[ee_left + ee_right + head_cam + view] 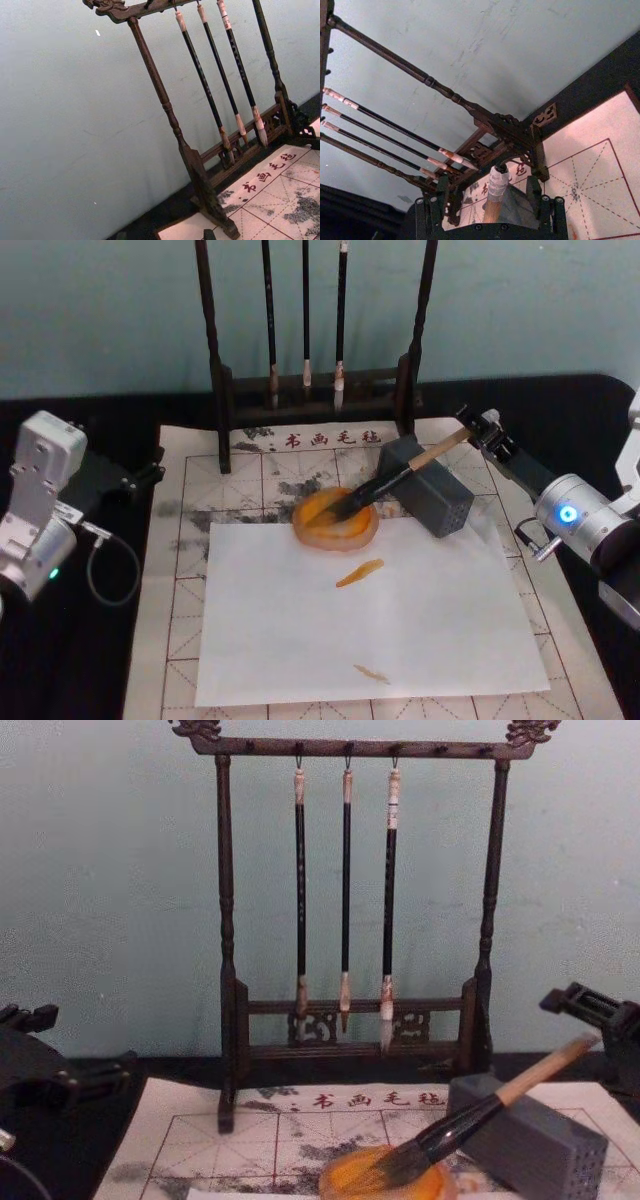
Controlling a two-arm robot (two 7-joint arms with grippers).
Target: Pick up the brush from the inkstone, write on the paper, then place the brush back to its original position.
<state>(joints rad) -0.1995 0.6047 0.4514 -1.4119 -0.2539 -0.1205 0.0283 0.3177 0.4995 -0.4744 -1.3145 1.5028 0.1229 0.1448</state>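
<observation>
Brush (pixel 400 478) propped aslant, bristles in the orange dish (pixel 336 519), handle end between the right gripper's fingers.

Its thick pale wooden handle runs into a glossy black ferrule and dark bushy bristles; the white-capped end rises to the far right, the tip points down to the near left, and the shaft leans across the grey perforated block (pixel 426 485). The right gripper (pixel 474 427) is at the handle's cap, one finger on each side of it; they are open and do not clamp it. The left gripper (pixel 152 476) is parked at the far left, its fingers open. The paper (pixel 240 485) with its red grid lies under a plain white sheet (pixel 400 620), which carries two orange strokes. Three thin brushes (pixel 345 890) hang on the dark rack (pixel 225 920) at the far side.
</observation>
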